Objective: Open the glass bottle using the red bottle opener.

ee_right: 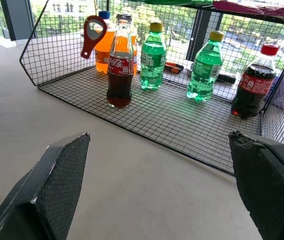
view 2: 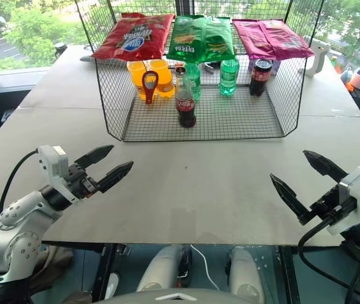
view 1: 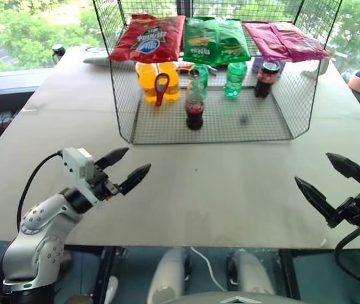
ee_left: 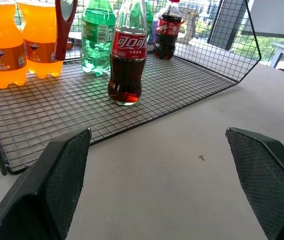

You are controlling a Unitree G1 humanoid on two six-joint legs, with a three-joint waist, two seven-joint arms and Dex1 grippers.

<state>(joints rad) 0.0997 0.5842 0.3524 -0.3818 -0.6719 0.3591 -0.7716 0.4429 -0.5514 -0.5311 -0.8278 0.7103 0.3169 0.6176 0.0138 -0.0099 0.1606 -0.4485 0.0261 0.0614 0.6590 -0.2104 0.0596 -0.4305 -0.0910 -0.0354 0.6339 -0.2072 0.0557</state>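
The glass bottle (view 1: 194, 104) stands upright on the wire floor of a black mesh rack (view 1: 274, 123) at the far side of the bench (view 1: 230, 190), near the rack's open front edge and a little left of its middle. Its crown cap is on. The red bottle opener (view 1: 161, 88) hangs at about ten o'clock from the bottle, ring head up, against the two orange soda bottles (view 1: 157, 79) at the rack's back left; it is just beside the glass bottle but not touching it. Two green plastic bottles (view 1: 235, 77) stand at about one o'clock from the glass bottle, and a stubby dark cola bottle with a red cap (view 1: 267, 78) stands at about two o'clock, near the rack's right wall. Three snack bags, red (view 1: 148, 38), green (view 1: 216, 39) and magenta (view 1: 284, 39), lie across the rack's top.

The left hand (view 1: 129, 166) hovers over the near bench at about seven o'clock from the bottle, well apart from it, fingers spread wide and holding nothing. The right hand (view 1: 324, 179) hovers at about four o'clock, likewise well apart, fingers wide and empty. Both point inward toward the rack.
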